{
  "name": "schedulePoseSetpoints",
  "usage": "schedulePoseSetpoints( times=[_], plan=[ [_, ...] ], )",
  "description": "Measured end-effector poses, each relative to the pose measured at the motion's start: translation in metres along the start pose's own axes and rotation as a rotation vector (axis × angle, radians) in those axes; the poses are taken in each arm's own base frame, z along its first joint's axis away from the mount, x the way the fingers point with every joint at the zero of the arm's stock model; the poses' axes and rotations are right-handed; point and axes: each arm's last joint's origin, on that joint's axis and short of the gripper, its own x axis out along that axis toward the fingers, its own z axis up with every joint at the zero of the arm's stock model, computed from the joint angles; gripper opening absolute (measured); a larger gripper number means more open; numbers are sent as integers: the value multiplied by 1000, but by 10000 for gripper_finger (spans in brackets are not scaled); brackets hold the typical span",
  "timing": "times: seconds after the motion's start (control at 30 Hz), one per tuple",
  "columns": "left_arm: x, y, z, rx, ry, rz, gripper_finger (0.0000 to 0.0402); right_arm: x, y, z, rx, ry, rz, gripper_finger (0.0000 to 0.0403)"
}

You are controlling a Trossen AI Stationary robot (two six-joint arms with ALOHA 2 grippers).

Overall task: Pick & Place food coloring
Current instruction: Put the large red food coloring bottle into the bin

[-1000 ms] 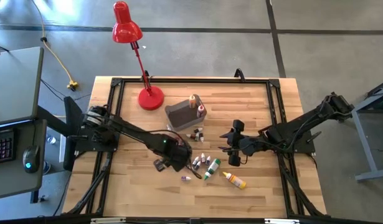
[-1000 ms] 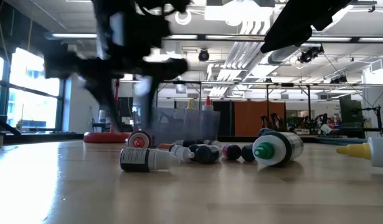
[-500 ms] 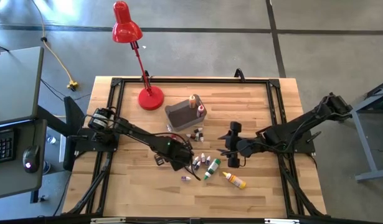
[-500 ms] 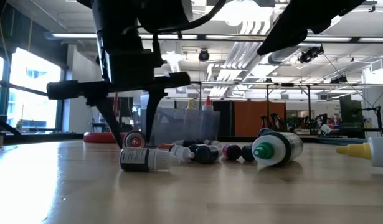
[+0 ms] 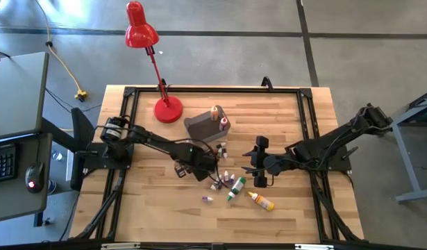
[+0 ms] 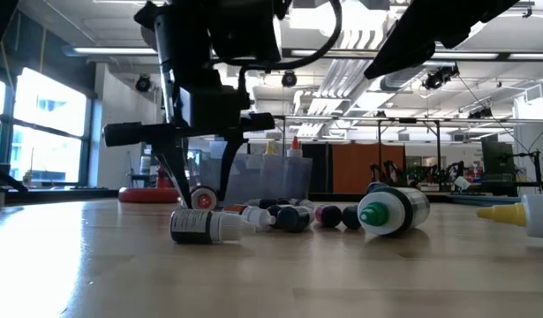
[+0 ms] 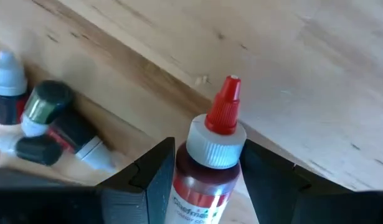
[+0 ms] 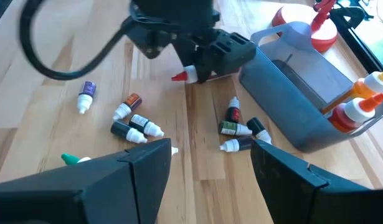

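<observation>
My left gripper (image 5: 207,169) is near the table's middle, pointing steeply down, shut on a red food coloring bottle (image 7: 207,180) with a white collar and a red pointed cap (image 7: 225,106). Several more food coloring bottles lie loose on the wood beside it: small white-capped ones (image 5: 225,178), a green-capped one (image 5: 236,186) and a yellow one (image 5: 262,201). The grey bin (image 5: 199,128) stands just beyond, with two bottles upright in it (image 5: 220,118). My right gripper (image 5: 258,175) hovers open to the right of the loose bottles, with nothing between its fingers. My left gripper pinches the red bottle's body (image 7: 182,183), just below the white collar, between its two fingers (image 7: 154,180). The fingers come from above, slanting down, one on either side. The bottle lies roughly level, low over the table. Its cap (image 8: 180,76) sticks out past the fingers.
The red desk lamp's base (image 5: 168,110) stands at the far left of the bin. A black frame rail (image 5: 213,90) runs round the table top. Small bottles (image 8: 238,127) lie close in front of the bin's wall (image 8: 291,62). Bare wood stretches along the near edge (image 5: 164,215).
My left gripper has carried the red bottle toward the table's far edge, nearer the bin, sinking a little and turning about its wrist. The bottle stays pinched between its fingers. The loose bottles have kept their places.
</observation>
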Motion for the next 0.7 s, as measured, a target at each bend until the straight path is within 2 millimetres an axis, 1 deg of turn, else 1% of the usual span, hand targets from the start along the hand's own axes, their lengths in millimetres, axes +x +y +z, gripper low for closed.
schedulePoseSetpoints(
  times=[0.13, 0.23, 0.6, 0.7],
  plan=[
    [2, 5, -2, -28, -97, -52, 175, 0, 0, 0, 0, 0, 2, 216],
    [2, 8, -1, -36, -138, -38, 175, 0, 0, 0, -1, 2, 3, 216],
    [4, 9, 0, -45, -134, -37, 175, 0, 0, 0, -1, 2, 3, 216],
    [10, 8, 2, -46, -126, -45, 174, 0, 0, 0, -2, 2, 4, 216]
  ],
)
